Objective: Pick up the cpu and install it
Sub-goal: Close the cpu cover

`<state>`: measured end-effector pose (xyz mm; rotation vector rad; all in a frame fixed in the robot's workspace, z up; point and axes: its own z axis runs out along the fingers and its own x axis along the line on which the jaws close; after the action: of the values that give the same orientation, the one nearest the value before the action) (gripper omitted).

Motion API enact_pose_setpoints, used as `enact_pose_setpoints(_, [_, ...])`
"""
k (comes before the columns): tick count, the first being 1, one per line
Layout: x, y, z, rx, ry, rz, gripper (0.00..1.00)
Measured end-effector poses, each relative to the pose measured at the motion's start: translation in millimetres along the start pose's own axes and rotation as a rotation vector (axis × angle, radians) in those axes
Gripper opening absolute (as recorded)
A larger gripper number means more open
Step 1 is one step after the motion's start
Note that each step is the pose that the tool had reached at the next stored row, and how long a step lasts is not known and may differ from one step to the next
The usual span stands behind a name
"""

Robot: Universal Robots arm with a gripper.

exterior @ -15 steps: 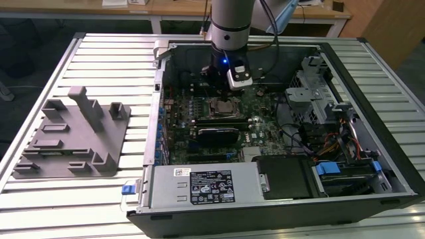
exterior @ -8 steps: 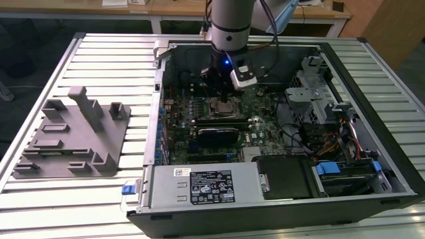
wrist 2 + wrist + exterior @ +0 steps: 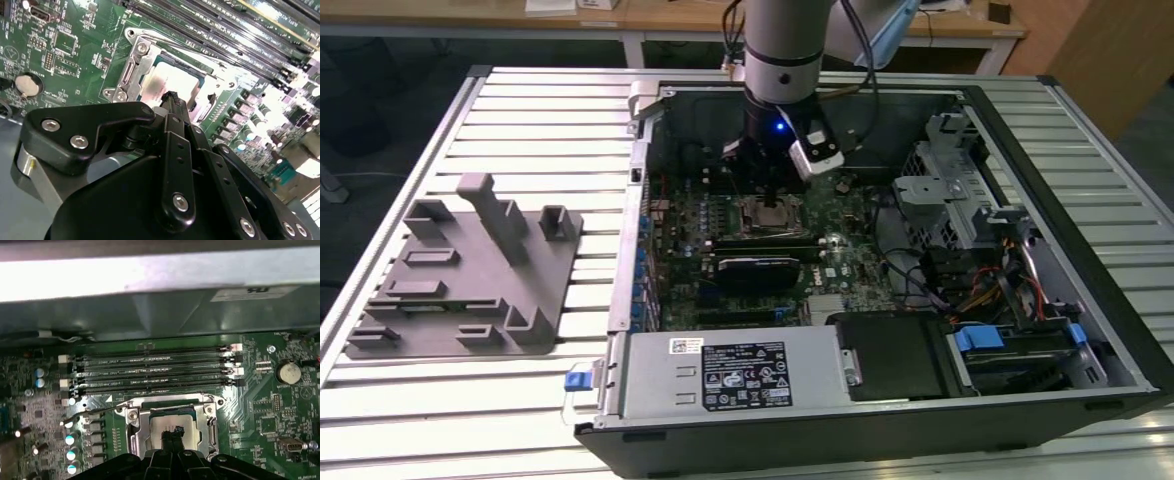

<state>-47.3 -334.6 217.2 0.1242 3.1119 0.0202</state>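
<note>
Arm [image 3: 782,40] upright; jaws together, tips downward

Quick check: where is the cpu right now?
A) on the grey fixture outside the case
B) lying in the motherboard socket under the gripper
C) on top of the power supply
B: in the first wrist view the cpu lies flat inside the socket frame, with the gripper directly over it.

The gripper [image 3: 173,432], fingertips together, hovers over the cpu [image 3: 159,424] seated in the socket [image 3: 131,436]; memory slots [image 3: 155,371] lie at its twelve o'clock.
</note>
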Motion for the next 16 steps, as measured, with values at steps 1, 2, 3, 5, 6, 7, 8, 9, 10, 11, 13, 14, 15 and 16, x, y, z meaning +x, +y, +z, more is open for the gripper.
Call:
enact_pose_setpoints(1, [0.0,0.0,0.1,0.0000,0.0000,0.000,0.11])
enact_pose_setpoints(2, [0.0,0.0,0.3,-0.0002,-0.0001,0.000,0.11])
enact_pose_setpoints(3, [0.0,0.0,0.4,-0.0002,-0.0001,0.001,0.11])
enact_pose_setpoints(5, [0.0,-0.1,0.8,-0.0002,-0.0004,0.010,0.11])
enact_pose_setpoints(6, [0.1,-0.2,1.0,0.0002,-0.0004,0.018,0.11])
enact_pose_setpoints(7, [0.0,-0.3,1.2,0.0004,-0.0005,0.026,0.11])
enact_pose_setpoints(8, [0.0,-0.6,1.5,0.0006,-0.0006,0.034,0.11])
enact_pose_setpoints(9, [0.0,-1.2,1.7,0.0007,-0.0007,0.038,0.11])
enact_pose_setpoints(10, [0.3,-2.0,1.8,0.0008,-0.0007,0.039,0.11])
enact_pose_setpoints(11, [0.7,-3.0,1.8,0.0008,-0.0007,0.039,0.11])
enact_pose_setpoints(13, [2.1,-5.4,1.9,0.0008,-0.0007,0.039,0.11])
enact_pose_setpoints(14, [3.1,-6.4,1.9,0.0007,-0.0008,0.039,0.11])
enact_pose_setpoints(15, [4.4,-7.3,1.9,0.0006,-0.0007,0.039,0.11])
enact_pose_setpoints(16, [6.0,-7.8,1.9,0.0006,-0.0007,0.039,0.11])
